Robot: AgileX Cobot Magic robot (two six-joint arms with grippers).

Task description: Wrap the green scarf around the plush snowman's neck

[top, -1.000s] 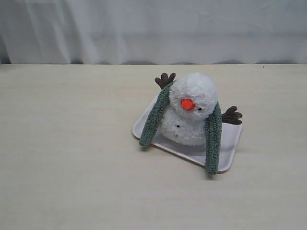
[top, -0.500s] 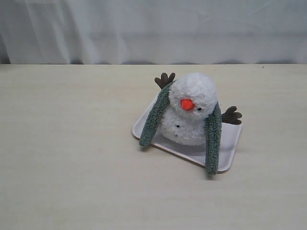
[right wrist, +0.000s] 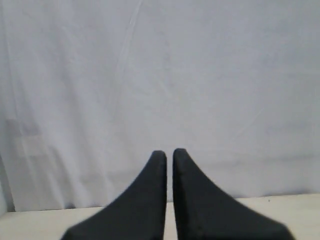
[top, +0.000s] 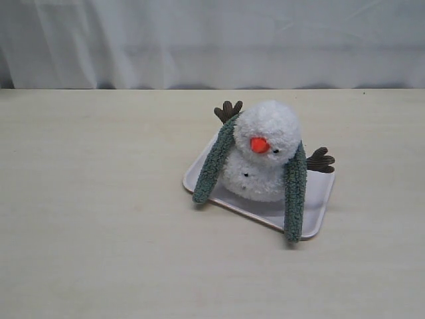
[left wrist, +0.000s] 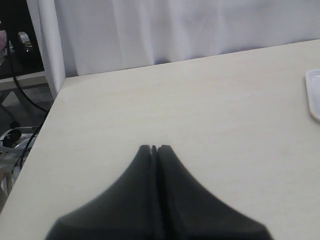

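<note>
The fuzzy sage-green knitted scarf (top: 212, 166) trails nearward flanking the fluffy white plush snowman (top: 269, 126), rightward of the left hand (left wrist: 154, 148), pressed together like the right hand (right wrist: 169, 152).

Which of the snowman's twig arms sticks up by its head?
The twig arm on the left of the exterior view, poking up above the scarf beside the snowman's head. The other arm sticks out lower down.

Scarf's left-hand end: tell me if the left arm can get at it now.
Probably yes: only bare table shows between the left gripper and the green scarf, though its jaws are shut and must open first.
</note>
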